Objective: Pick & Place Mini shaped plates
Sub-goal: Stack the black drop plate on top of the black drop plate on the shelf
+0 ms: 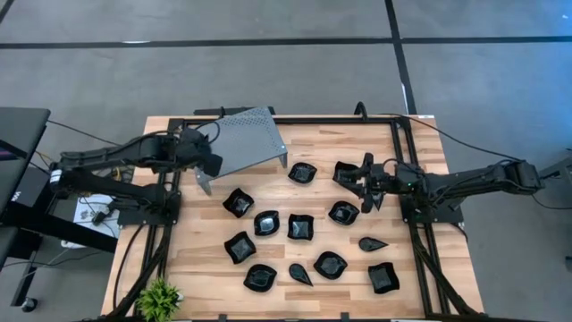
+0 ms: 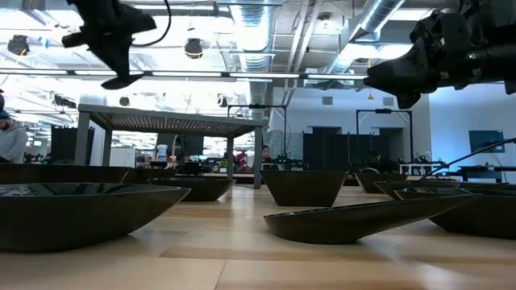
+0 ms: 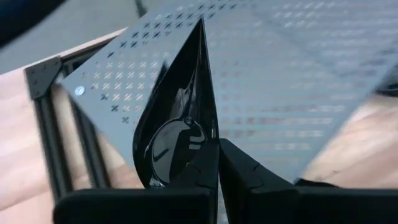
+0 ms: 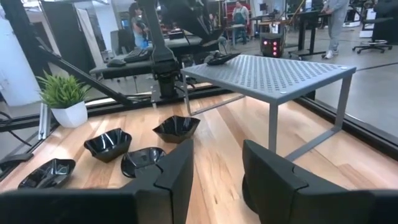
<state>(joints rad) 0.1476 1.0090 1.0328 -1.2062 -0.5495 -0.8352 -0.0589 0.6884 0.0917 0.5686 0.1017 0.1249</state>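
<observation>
Left gripper [image 1: 214,165]: jaws pinching one black plate [image 3: 177,134] over perforated stand [image 1: 246,139]; right gripper [image 1: 365,183]: jaws spread, apparently empty, above tabletop [image 1: 206,259] plates [image 1: 301,226]

Pincer: my left pincer [image 3: 217,163], fingers closed on a plate.
Plate: glossy black mini plate [image 3: 177,124], held edge-up.
Behind: grey perforated stand [image 3: 298,74] over the wooden table [image 3: 18,143].

Grey floor [image 1: 268,72], exposed ceiling ducts [image 2: 258,32]

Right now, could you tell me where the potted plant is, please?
In the high view, the plant stands at the table's near-left corner, left of the nearest plates.
</observation>
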